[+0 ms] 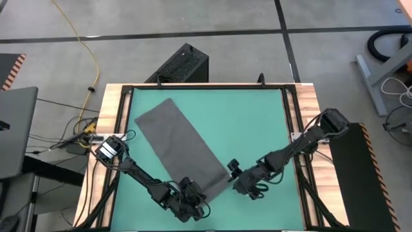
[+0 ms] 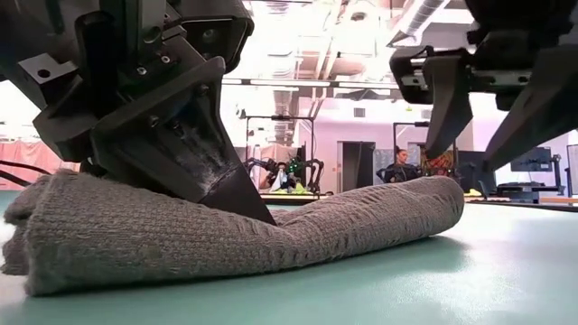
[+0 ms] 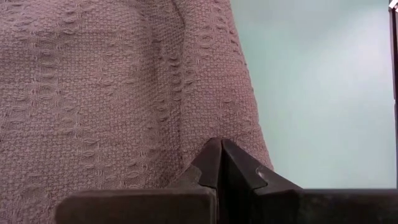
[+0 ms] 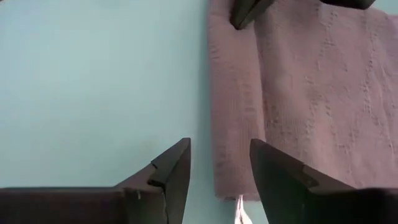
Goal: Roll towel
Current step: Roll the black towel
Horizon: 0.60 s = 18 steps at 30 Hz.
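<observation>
The dark grey towel (image 1: 181, 147) lies slantwise on the teal mat (image 1: 257, 122), from the far left toward the near middle. Its near end is turned over into a thick fold (image 2: 135, 235), which also shows in the right wrist view (image 4: 236, 112). My left gripper (image 1: 191, 194) is shut, and its tips are on the towel's near end (image 3: 221, 144). My right gripper (image 1: 235, 181) is open and hangs a little above the mat, just off the towel's near right corner (image 4: 219, 163). It touches nothing. My left gripper presses its shut fingertips (image 2: 257, 212) down on the top of the towel's folded near end (image 3: 186, 112). The fingers come slanting down from the near left. The towel lies in a thick fold under them. I see no cloth between the tips.
A wooden frame (image 1: 113, 109) borders the mat on the left and right. Bare mat lies to the right of the towel (image 1: 264, 142) and at the near edge. A black box (image 1: 180, 64) stands on the floor beyond the table's far edge.
</observation>
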Motion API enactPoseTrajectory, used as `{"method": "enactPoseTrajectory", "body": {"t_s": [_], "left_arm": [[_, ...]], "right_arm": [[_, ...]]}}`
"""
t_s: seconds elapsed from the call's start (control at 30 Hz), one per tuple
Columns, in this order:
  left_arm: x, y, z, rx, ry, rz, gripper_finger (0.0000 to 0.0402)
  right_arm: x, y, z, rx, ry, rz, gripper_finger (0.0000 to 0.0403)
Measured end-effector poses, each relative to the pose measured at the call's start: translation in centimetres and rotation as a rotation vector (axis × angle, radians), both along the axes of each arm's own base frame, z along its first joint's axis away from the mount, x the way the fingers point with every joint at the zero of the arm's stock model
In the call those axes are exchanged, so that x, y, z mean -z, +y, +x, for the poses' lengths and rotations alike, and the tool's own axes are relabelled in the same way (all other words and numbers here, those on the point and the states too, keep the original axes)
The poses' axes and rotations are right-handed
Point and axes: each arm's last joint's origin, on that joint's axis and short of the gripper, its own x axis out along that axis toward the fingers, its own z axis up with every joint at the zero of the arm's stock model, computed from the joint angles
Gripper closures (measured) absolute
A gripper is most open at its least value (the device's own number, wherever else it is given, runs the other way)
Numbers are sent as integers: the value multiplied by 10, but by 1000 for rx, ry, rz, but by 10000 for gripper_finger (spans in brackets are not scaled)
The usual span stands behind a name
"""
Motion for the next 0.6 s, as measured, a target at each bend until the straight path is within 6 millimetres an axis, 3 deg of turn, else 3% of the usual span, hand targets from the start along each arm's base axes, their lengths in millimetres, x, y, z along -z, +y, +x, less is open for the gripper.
{"method": "enactPoseTrajectory", "body": {"t_s": [0.2, 0.37, 0.47, 0.6], "left_arm": [[0, 0, 0, -2, 0, -2, 401], [1, 0, 0, -1, 4, -3, 401], [1, 0, -1, 0, 5, -3, 401], [1, 0, -1, 2, 6, -4, 401]], "right_arm": [[27, -2, 6, 38, 3, -67, 219], [39, -4, 13, 86, -37, -152, 233], [46, -8, 19, 99, -41, -156, 261], [52, -17, 26, 106, 9, -89, 334]]}}
